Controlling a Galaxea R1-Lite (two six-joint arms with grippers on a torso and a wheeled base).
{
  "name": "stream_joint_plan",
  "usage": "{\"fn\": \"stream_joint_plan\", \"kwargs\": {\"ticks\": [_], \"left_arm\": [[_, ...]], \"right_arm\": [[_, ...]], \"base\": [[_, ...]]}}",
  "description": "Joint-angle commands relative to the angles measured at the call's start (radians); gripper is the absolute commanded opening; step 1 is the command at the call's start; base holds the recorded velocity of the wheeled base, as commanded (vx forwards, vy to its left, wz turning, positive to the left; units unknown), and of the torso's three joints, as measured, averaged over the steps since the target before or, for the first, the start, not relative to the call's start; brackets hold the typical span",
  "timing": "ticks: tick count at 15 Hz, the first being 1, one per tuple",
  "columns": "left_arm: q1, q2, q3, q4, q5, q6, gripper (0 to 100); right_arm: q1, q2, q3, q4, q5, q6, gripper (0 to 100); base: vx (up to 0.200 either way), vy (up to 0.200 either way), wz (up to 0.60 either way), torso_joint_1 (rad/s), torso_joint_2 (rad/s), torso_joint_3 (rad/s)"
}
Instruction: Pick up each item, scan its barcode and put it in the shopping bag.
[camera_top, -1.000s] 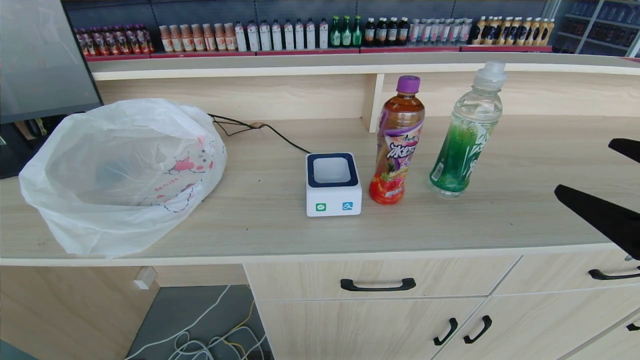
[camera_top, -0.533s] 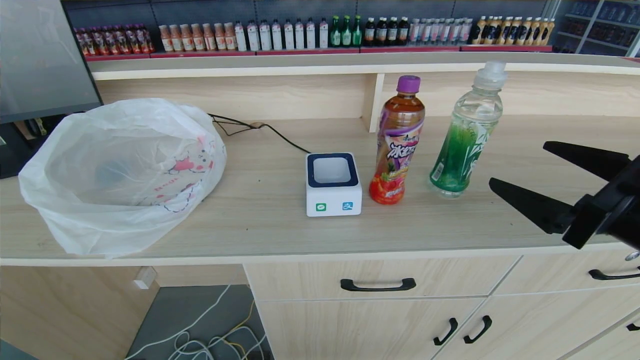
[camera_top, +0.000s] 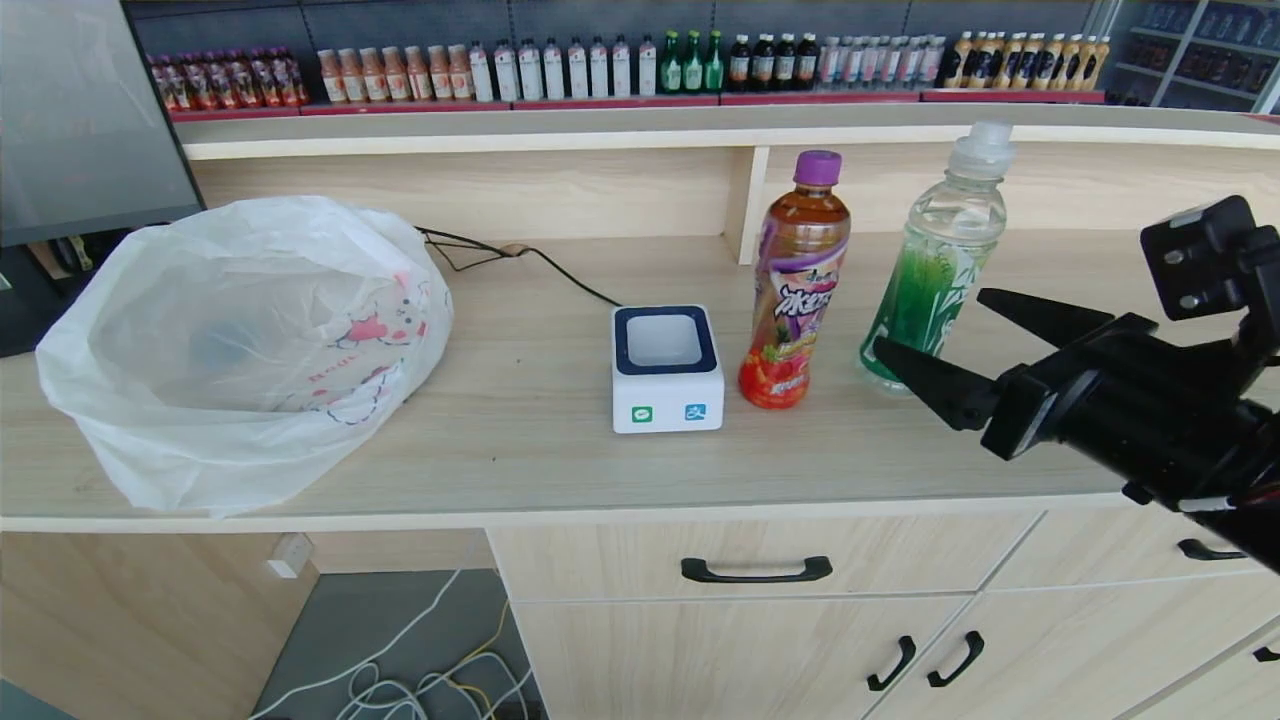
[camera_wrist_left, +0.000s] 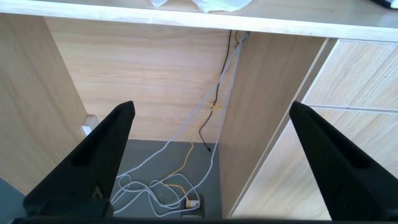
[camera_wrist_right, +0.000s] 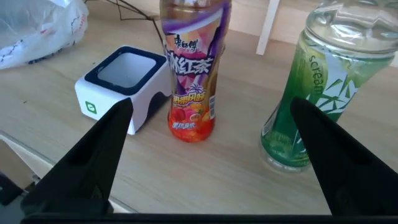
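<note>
Two bottles stand on the wooden counter (camera_top: 520, 440): a tea bottle with a purple cap (camera_top: 795, 285) (camera_wrist_right: 191, 68) and, to its right, a clear bottle with a green label (camera_top: 935, 265) (camera_wrist_right: 317, 93). A white scanner box with a dark-rimmed window (camera_top: 667, 368) (camera_wrist_right: 123, 84) sits just left of the tea bottle. The white plastic shopping bag (camera_top: 240, 340) lies open at the counter's left. My right gripper (camera_top: 935, 335) is open, its fingers just short of the green bottle's base, close to it. My left gripper (camera_wrist_left: 211, 155) is open below the counter, holding nothing.
A black cable (camera_top: 520, 258) runs from the scanner toward the back wall. A raised ledge and divider (camera_top: 745, 200) stand behind the bottles. Drawers with black handles (camera_top: 756, 572) lie under the counter. Cables (camera_wrist_left: 180, 180) lie on the floor below.
My right gripper has moved left from the right edge, along the counter, up to the green bottle, staying open. Bottles, scanner and bag have not moved.
</note>
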Motion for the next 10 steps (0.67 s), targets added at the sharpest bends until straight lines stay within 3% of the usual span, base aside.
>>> {"fn": "stream_joint_plan", "kwargs": {"ticks": [1, 5, 10], "left_arm": [[0.0, 0.0, 0.0, 0.0, 0.0, 0.0, 100], [0.0, 0.0, 0.0, 0.0, 0.0, 0.0, 100], [0.0, 0.0, 0.0, 0.0, 0.0, 0.0, 100]], "right_arm": [[0.074, 0.071, -0.033, -0.004, -0.048, 0.027, 100], [0.111, 0.242, -0.168, -0.114, -0.152, 0.053, 100], [0.134, 0.321, -0.19, -0.182, -0.3, 0.048, 100]], "base": [[0.0, 0.0, 0.0, 0.0, 0.0, 0.0], [0.0, 0.0, 0.0, 0.0, 0.0, 0.0], [0.0, 0.0, 0.0, 0.0, 0.0, 0.0]]}}
